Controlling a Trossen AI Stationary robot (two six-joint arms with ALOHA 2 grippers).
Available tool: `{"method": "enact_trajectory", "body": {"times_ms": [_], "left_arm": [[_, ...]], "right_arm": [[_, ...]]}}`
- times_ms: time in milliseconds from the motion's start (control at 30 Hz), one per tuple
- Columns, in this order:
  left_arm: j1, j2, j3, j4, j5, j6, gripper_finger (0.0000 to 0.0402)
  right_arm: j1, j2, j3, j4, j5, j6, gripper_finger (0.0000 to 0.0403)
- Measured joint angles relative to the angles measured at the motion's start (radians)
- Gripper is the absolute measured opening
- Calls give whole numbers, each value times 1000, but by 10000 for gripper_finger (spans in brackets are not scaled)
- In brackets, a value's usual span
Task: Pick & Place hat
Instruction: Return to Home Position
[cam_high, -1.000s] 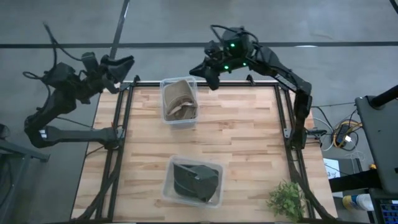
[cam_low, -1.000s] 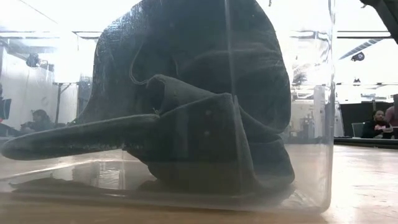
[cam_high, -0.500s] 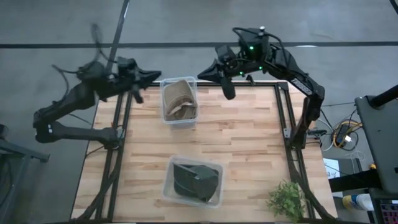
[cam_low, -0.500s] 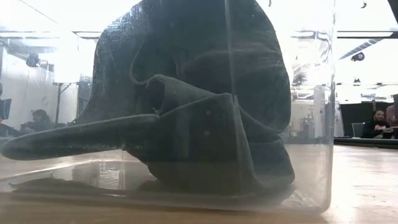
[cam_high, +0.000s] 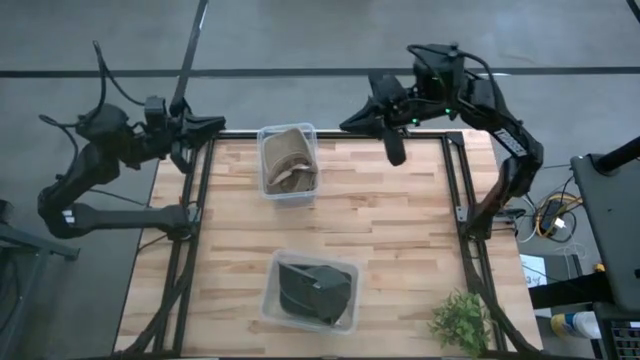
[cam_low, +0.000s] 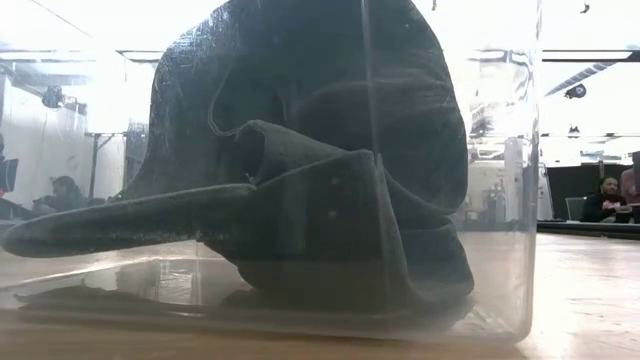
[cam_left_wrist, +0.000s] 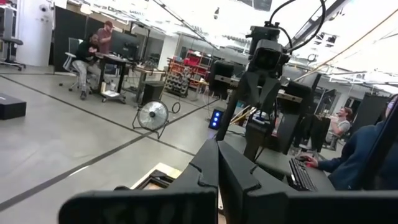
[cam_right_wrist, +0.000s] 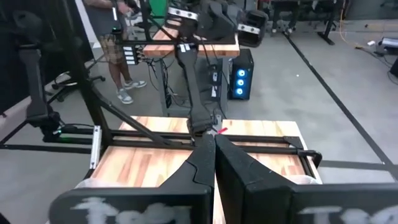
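Jaws closed — left claw (cam_left_wrist: 217, 148), right claw (cam_right_wrist: 214, 140) — gripping nothing.

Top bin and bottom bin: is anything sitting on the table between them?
Nothing. In the high view, only bare wooden table separates the top bin holding brown caps from the bottom bin holding a dark cap.

Pale wooden tabletop (cam_high: 390, 230), bare across its middle. Small green plant (cam_high: 462, 320) at the lower right corner in the high view. Out in the room: round fan (cam_left_wrist: 152, 116) standing on grey floor (cam_left_wrist: 56, 143), computer tower (cam_right_wrist: 240, 74) glowing blue, seated person (cam_low: 604, 198) far off.
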Motion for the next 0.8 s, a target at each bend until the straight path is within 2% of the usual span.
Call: {"method": "enact_trajectory", "body": {"times_ms": [100,200,500,800], "left_arm": [[0,-15,0,-11,0,0,0],[0,-25,0,-11,0,-3,0],[0,-30,0,-9,-2,-7,0],[0,-32,-1,-76,-2,-13,0]], "right_arm": [[20,-46,-42,10,23,0,7],[45,-114,-140,47,74,0,7],[102,-391,-637,475,110,55,8],[99,-638,-1068,734,162,132,8]]}}
